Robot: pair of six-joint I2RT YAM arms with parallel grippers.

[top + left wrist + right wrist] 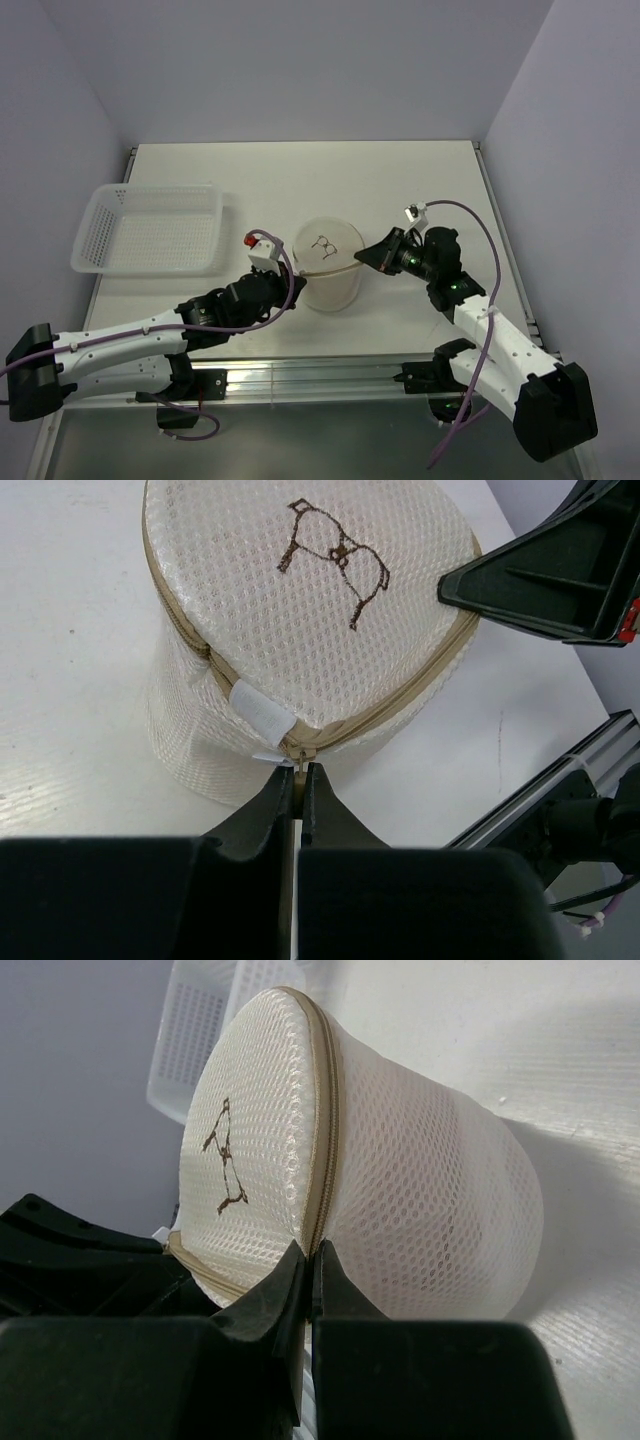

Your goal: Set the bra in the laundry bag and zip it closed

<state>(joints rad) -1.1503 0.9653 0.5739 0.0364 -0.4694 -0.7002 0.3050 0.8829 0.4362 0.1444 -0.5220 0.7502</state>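
The laundry bag (330, 265) is a round white mesh drum with a tan zipper rim and a dark bra mark on its top face. It stands at the table's middle front, and shows in the left wrist view (300, 610) and the right wrist view (400, 1180). My left gripper (298, 772) is shut on the zipper pull (298, 755) at the bag's left front. My right gripper (312, 1252) is shut on the zipper rim (325, 1140) at the bag's right side. The bra is hidden.
A white perforated plastic basket (150, 230) stands at the left of the table. The aluminium rail (320, 375) runs along the near edge. Walls close in the back and both sides.
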